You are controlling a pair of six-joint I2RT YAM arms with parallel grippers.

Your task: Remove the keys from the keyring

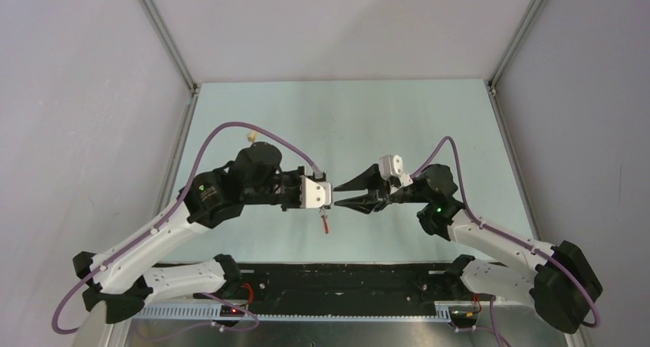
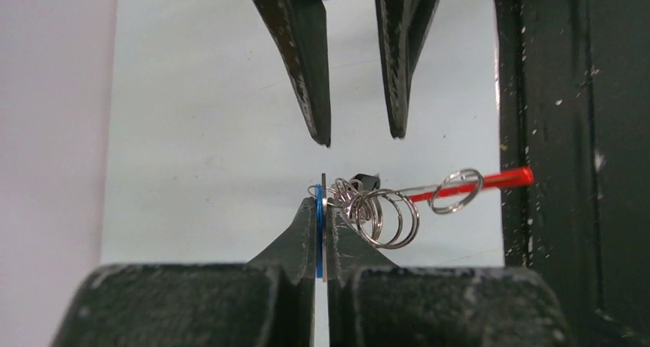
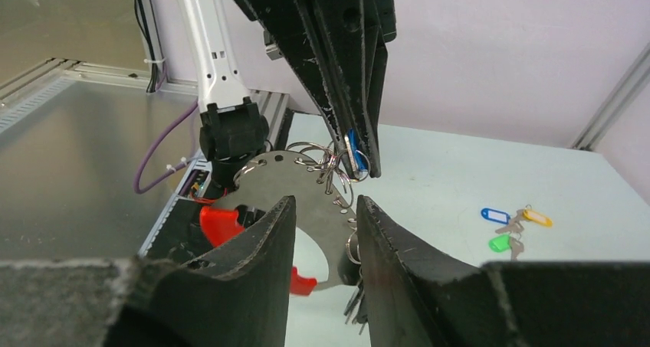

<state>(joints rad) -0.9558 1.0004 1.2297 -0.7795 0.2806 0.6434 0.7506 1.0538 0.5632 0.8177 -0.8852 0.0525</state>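
- While only a red strap can be made out from above, hanging under the left gripper, the left wrist view shows that gripper's fingers pressed together on the keys. The keys are pinched by a blue tag beside a thin metal plate seen edge-on, and are held clear of the table.
- Just right of the pinch, wire rings are bunched in the air. The rings are threaded through holes in a metal plate, and the strap's end reaches a black rail in that view.
- Facing them, the right gripper is held spread, its tips apart from the bunch.
- From the right wrist the plate is shown broadside, curved and pierced with holes. Key blades are hung below it, partly hidden by that gripper's own finger.
- Farther right, on the table, a loose cluster with blue, yellow and green tags is shown by this view alone.
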